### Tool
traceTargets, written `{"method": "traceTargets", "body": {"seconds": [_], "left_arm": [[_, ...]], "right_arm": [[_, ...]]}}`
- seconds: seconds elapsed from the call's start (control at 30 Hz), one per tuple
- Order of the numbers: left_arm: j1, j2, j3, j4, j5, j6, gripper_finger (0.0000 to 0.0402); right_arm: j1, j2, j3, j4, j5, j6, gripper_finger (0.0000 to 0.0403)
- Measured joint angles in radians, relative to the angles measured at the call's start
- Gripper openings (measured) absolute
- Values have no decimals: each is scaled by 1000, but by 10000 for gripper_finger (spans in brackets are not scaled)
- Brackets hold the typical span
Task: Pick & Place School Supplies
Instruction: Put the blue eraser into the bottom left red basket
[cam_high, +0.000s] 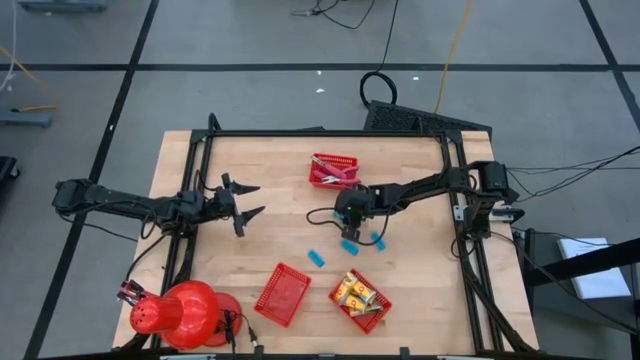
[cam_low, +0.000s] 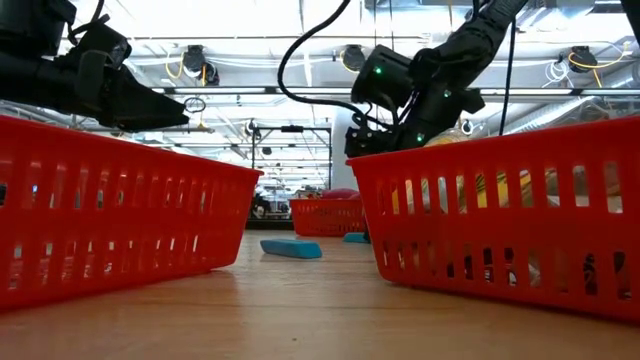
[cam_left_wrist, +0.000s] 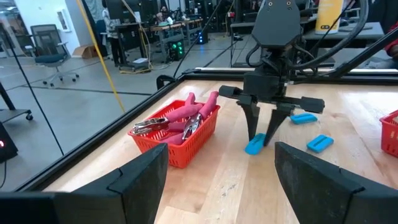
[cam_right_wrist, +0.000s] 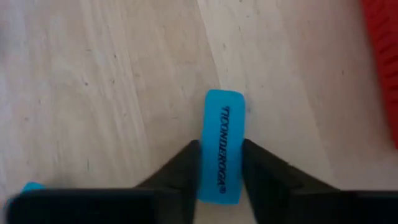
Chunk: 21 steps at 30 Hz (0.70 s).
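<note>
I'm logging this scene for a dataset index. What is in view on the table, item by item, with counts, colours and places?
Light-blue rectangular erasers: four, light blue; one between the right tool's fingers, the others loose on the wood nearby.
Pink-handled metal tools: several, exact count unclear; in the far red mesh basket.
Yellow-orange rectangular pieces: several; in the near-right red mesh basket.
Near-middle red mesh basket: one, red; nothing visible inside.
Red dome-shaped object: one; near-left corner.
Wooden table: one, light wood.
Left tool: open, above the table's left side.
Right tool: closed on an eraser at mid-table.
</note>
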Motion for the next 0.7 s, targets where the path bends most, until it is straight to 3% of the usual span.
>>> {"method": "traceTargets", "body": {"seconds": [0.07,0.1,0.3,0.7], "left_arm": [[0,0,0,0,-1,0,294],[0,0,0,0,-1,0,294],[0,0,0,0,-1,0,294],[0,0,0,0,-2,-4,294]], "right_arm": [[4,-1,0,-2,-1,-12,51],[10,-1,0,-2,6,-22,44],[73,-10,-3,26,98,-45,44],[250,-151,-4,239,99,-129,43]]}}
